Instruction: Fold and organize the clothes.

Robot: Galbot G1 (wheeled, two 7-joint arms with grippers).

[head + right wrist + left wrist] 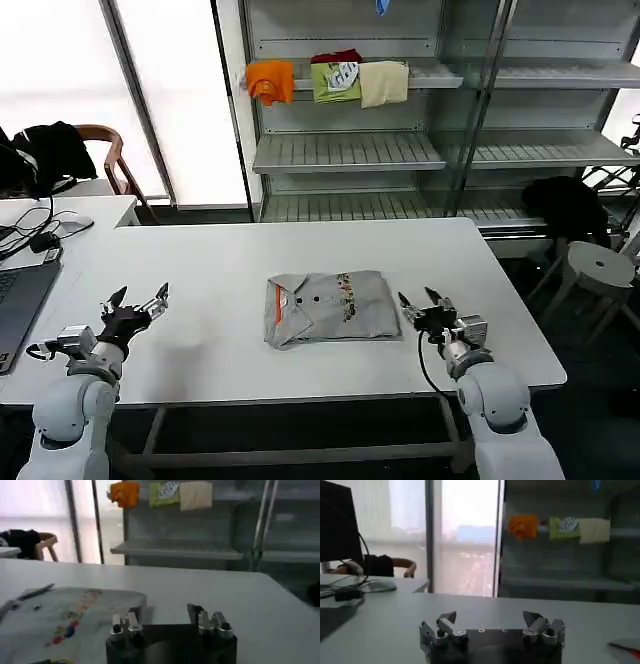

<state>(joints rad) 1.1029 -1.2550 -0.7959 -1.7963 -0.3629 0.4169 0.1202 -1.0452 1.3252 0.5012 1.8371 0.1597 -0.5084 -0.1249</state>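
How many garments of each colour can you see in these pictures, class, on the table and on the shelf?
Grey, on the table: 1, a folded shirt
Orange, on the shelf: 1
Green: 1
Cream: 1
Dark red: 1
Total: 5

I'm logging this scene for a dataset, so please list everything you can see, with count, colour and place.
Shirt: one folded bundle, light grey with orange collar lining and a multicoloured print, middle of the table.
Table: one, white, in front of the robot.
Folded garments: four, orange, dark red, green and cream, on an upper rack shelf.
Shelf rack: one, grey metal, behind the table.
Chair: one, wooden, with a black garment, far left.
Laptop: one, dark, left table edge.
Stool: one, white, right of the table.
Left hand: open, above the table's left part.
Right hand: open, just right of the shirt.
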